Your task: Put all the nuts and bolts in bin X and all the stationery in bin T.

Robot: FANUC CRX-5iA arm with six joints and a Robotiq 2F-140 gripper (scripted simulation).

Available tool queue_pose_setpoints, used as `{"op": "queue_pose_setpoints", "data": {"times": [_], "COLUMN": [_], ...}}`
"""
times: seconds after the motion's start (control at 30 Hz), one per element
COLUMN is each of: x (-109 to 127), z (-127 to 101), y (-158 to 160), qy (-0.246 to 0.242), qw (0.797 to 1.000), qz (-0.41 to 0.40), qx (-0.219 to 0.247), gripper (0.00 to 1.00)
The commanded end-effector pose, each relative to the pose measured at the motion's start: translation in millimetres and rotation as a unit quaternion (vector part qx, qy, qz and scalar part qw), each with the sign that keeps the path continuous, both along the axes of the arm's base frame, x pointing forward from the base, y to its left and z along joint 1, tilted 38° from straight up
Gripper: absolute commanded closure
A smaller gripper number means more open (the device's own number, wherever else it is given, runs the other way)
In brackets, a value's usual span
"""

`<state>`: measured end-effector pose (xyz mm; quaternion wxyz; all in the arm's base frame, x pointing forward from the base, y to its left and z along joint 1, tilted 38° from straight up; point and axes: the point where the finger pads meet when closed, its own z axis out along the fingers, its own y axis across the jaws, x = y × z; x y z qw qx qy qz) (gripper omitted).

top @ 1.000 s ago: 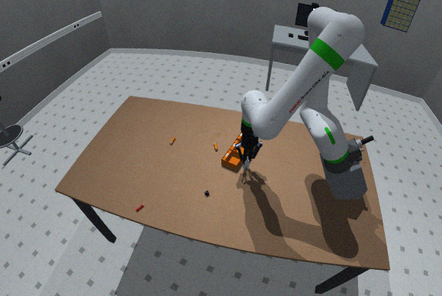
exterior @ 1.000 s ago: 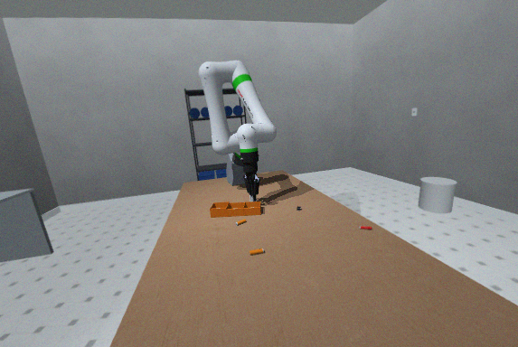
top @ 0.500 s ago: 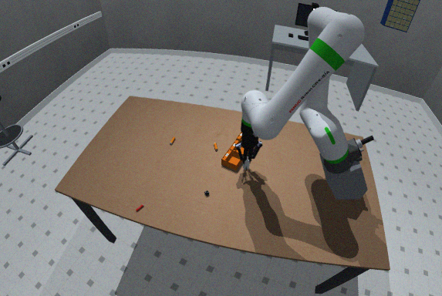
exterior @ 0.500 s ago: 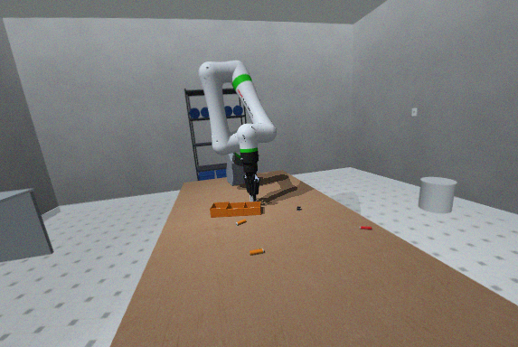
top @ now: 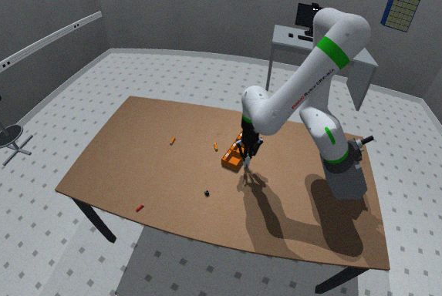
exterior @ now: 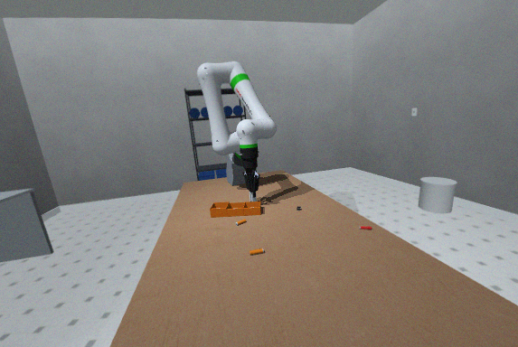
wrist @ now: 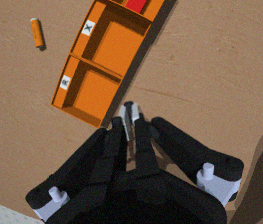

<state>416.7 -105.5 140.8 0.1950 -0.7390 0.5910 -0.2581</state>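
Jaws (top: pixel 247 161) beside orange bin tray (top: pixel 231 159)
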Motion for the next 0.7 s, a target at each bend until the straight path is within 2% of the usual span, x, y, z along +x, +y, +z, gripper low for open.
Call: {"op": "queue_pose_setpoints", "data": {"times": [0.0, 0.33, 0.67], "x": [-6, -24, -24], "z": [7, 31, 31], "y": [0, 1, 1], "qy": [0.0, 0.0, 0.0], "qw": [1.0, 1.0, 1.0], "qz": [0.0, 0.0, 0.0], "qx": [0.0, 0.0, 0.0], "gripper": [0.85, 0.85, 0.85]}}
